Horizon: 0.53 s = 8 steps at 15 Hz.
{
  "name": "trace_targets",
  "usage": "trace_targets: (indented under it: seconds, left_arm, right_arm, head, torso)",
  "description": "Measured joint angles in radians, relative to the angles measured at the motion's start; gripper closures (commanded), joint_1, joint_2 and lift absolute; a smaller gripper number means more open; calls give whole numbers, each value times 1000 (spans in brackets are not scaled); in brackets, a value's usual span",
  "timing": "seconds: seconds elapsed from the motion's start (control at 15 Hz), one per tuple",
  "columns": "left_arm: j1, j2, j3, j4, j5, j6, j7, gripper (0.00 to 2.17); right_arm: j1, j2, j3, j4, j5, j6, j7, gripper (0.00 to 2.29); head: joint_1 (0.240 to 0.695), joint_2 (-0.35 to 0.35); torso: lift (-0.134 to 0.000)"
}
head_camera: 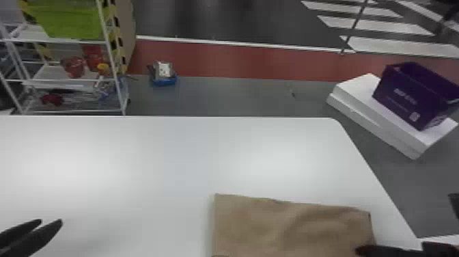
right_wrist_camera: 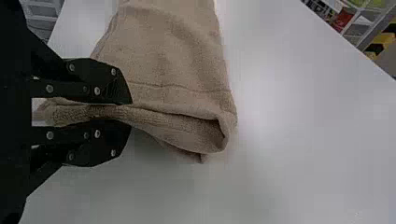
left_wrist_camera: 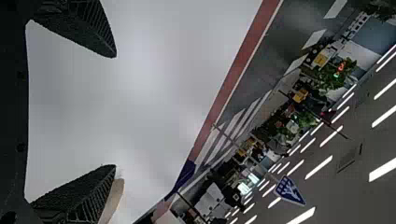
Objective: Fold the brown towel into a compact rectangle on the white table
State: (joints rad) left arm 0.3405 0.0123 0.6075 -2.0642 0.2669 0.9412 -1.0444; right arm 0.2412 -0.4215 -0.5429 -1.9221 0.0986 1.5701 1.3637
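- The brown towel (head_camera: 290, 225) lies on the near right part of my white counter (head_camera: 136, 171), roughly flat, with straight sides and soft ripples across its top.
- My right claw (right_wrist_camera: 131, 113) is closed down on a bunched edge of it, cloth squeezed between both fingers and trailing out behind them.
- Beside that grip the layers part into a loose, open loop (right_wrist_camera: 223, 128), so I have a folded edge here rather than a single clean hem.
- My left claw (left_wrist_camera: 115, 111) stands wide open over the counter, away to the left of the towel, with nothing in it.
- I take the towel to be light, limp and slightly fuzzy: it should grip well against my fingers, can't break, and won't hold a shape unless laid down and pressed.
- Being that soft, it will probably sag between grips. One pinch moves one edge while the rest lags or twists, so I'd want a second hold at the other end of this edge, all layers caught together.
- It looks partly folded to me, not yet a compact rectangle. Next I would carry the pinched edge over low and slow, then smooth it.
- My worry is the loop: lifted as it is, the inner layer could slip and leave a lump or a skewed corner.
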Motion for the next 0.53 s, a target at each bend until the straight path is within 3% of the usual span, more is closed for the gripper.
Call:
trace_targets:
  seconds: [0.27, 0.4, 0.53]
  left_arm:
    - [-1, 2, -4, -3, 0, 1, 0, 29]
    - [-3, 2, -10, -5, -1, 2, 0, 29]
    - [-4, 1, -13, -6, -2, 3, -1, 29]
  right_arm:
    - [-63, -24, -121, 31, -95, 0, 0, 1264]
    - [-91, -29, -113, 12, -116, 0, 0, 1264]
    - [-143, -22, -42, -12, -110, 0, 0, 1261]
  head:
    - [695, -218]
    - [695, -215]
    - [695, -179]
  torso:
    - [-124]
    - [-124]
    - [-124]
